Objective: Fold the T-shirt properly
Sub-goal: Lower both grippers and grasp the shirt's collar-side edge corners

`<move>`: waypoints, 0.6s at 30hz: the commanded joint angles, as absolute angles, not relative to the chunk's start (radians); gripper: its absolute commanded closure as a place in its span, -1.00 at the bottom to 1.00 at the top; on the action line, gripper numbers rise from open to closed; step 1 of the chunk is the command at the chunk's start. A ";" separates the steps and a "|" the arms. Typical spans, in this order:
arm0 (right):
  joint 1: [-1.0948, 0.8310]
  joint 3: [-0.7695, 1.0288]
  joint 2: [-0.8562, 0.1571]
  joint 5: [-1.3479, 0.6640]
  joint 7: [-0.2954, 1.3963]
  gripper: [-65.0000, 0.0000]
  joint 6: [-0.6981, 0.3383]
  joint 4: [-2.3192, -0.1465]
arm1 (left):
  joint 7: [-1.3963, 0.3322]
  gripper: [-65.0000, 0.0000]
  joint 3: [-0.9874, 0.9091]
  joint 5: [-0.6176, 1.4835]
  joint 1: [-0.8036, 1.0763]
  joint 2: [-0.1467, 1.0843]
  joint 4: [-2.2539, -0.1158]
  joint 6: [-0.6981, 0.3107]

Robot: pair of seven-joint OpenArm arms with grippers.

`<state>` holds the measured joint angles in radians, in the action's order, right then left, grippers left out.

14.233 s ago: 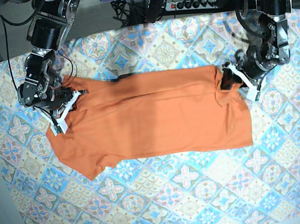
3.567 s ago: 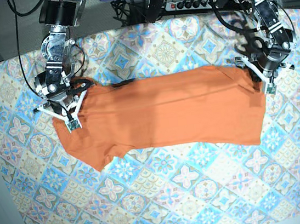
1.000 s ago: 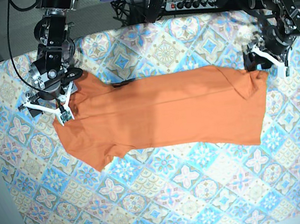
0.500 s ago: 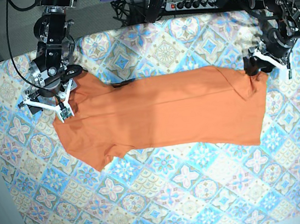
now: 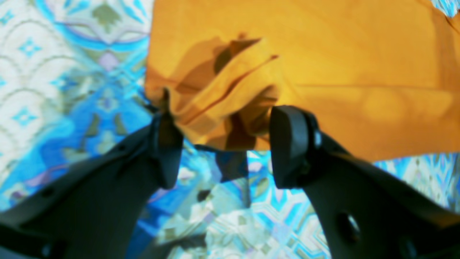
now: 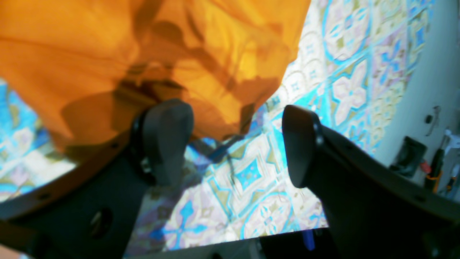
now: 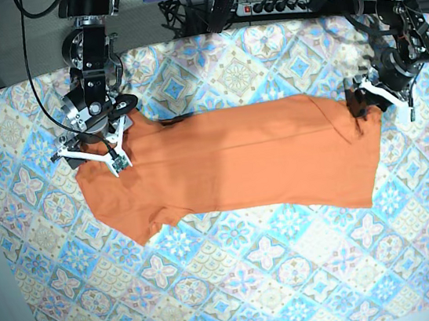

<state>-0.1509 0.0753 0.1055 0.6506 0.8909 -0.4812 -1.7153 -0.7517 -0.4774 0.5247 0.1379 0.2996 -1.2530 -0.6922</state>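
Observation:
The orange T-shirt (image 7: 231, 162) lies spread flat across the middle of the table, long side running left to right. At its upper left sleeve end my right gripper (image 7: 90, 159) hovers open. In the right wrist view that gripper (image 6: 233, 144) has its jaws wide apart, and the T-shirt's (image 6: 90, 54) rumpled edge lies just ahead of and over the left finger. My left gripper (image 7: 379, 103) sits at the shirt's upper right corner. Seen from the left wrist, it (image 5: 228, 147) is open, with a bunched fold of the T-shirt (image 5: 222, 100) between the fingertips.
A blue, pink and cream tile-patterned cloth (image 7: 270, 280) covers the whole table. A power strip (image 7: 281, 5) and cables lie behind the back edge. A white wall (image 6: 413, 90) stands beyond the table on the right gripper's side.
My right gripper has risen over the sleeve end. My left gripper has risen a little near the shirt corner. The shirt has not visibly moved.

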 commanded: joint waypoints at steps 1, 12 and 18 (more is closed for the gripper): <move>-0.130 0.077 0.107 0.654 0.875 -0.26 -0.472 -1.713 | -0.733 -0.13 -0.475 0.539 0.128 0.317 -1.267 -0.698; -0.093 0.254 0.113 0.466 0.881 -0.27 -0.522 -1.707 | -0.733 -0.13 -0.475 0.536 0.108 0.331 -1.231 -0.698; -0.031 0.417 0.114 0.298 0.931 -0.27 -0.622 -1.693 | -0.733 -0.13 -0.473 0.536 0.105 0.340 -1.224 -0.698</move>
<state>-0.0494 0.4236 0.1162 0.3042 0.9569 -0.6174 -1.6760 -0.7502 -0.4702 0.5247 0.1139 0.3267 -1.2121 -0.6888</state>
